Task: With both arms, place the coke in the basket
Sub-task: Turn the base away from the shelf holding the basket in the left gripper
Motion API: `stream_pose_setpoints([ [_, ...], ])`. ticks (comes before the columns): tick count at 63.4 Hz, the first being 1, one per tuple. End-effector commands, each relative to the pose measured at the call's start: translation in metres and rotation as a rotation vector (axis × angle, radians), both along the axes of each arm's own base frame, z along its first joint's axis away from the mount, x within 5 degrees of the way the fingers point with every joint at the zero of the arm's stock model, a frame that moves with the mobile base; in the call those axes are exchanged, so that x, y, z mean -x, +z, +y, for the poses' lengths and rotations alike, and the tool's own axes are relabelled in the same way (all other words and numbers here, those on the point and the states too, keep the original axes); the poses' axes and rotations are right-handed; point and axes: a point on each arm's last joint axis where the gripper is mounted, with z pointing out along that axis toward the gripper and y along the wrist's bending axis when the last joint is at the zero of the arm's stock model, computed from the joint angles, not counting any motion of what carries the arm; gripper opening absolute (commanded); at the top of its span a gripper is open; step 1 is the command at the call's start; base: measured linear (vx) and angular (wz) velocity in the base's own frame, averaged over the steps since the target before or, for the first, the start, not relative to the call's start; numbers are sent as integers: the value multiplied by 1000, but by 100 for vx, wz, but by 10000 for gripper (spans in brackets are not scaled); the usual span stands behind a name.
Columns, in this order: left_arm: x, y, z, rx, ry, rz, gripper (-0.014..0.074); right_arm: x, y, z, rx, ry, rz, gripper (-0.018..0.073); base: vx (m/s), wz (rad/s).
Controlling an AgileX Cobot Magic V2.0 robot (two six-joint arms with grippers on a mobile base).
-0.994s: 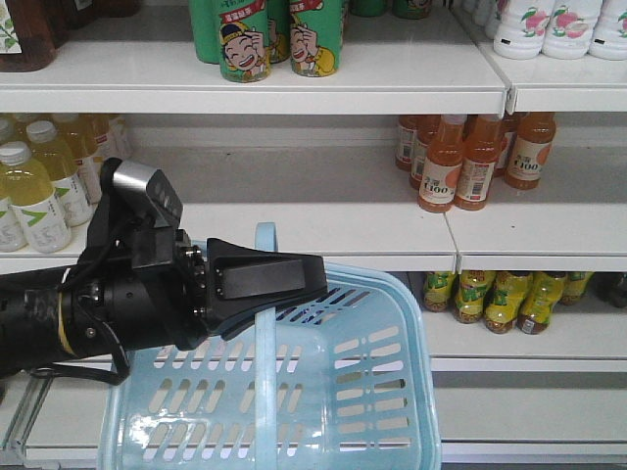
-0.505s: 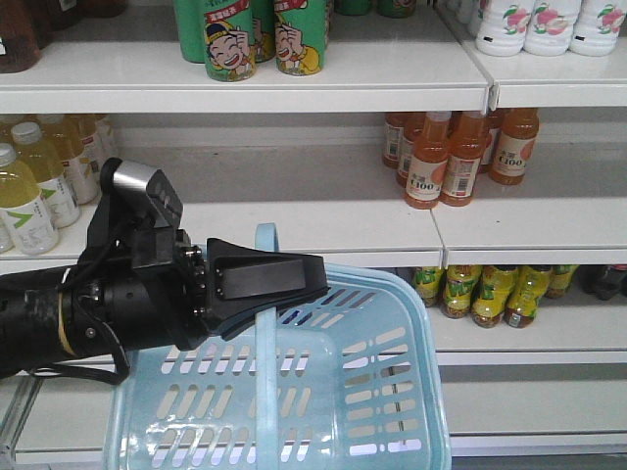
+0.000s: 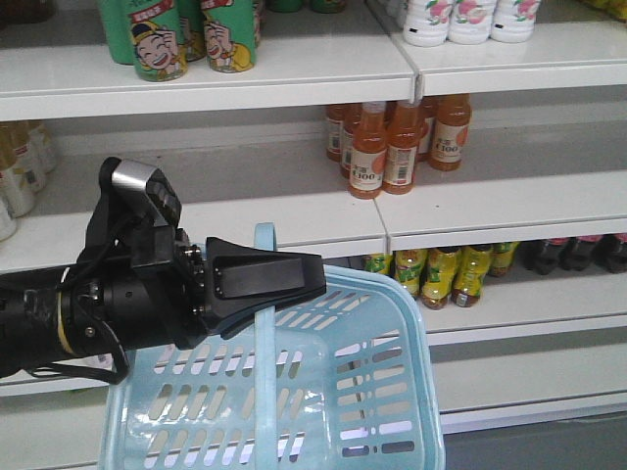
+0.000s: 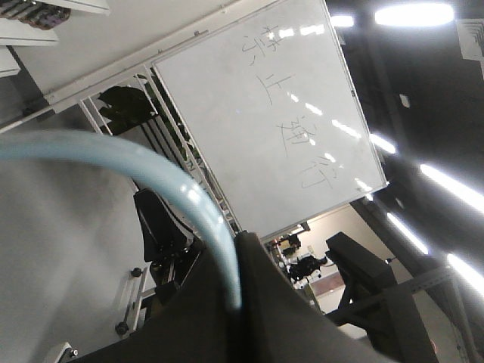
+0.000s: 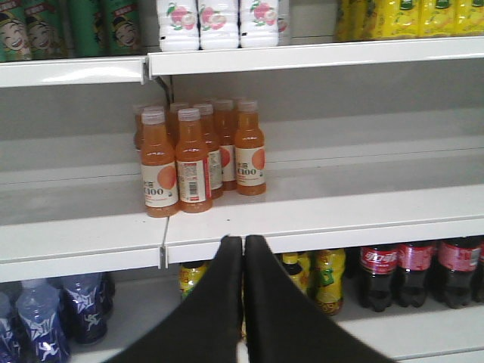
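Opposite orange "C100" bottles (image 5: 178, 162), left end effector (image 3: 315, 279) clamped on basket handle (image 3: 265, 382), right end effector (image 5: 243, 242) closed, empty.

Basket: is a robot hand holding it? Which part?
Yes. The left hand holds the basket by its handle, which passes through its grip. The right hand is shut on nothing.

Pale blue basket (image 3: 323, 357) at the bottom centre, walls patterned with rows of slots, strap handle (image 3: 265, 392) the same blue. There's the left end effector (image 3: 315, 279), matt black, yellow band on the arm behind its wrist block; right end effector (image 5: 243, 246) black too. Upper right, orange bottles (image 3: 369, 157) with white labels; upper left, green cans (image 3: 157, 44) printed with a laughing cartoon face; dark cola bottles (image 5: 378, 276) banded red; white shelves (image 3: 294, 73).
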Motion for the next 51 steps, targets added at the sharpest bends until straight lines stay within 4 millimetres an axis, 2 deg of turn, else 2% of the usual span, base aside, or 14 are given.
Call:
stream_pose_setpoints([
  [1, 16, 32, 3, 212, -139, -74, -8, 1, 2, 0, 12, 2, -67, -5, -2, -31],
  [51, 16, 32, 3, 212, -139, -74, -8, 1, 2, 0, 12, 2, -68, -5, -3, -43],
])
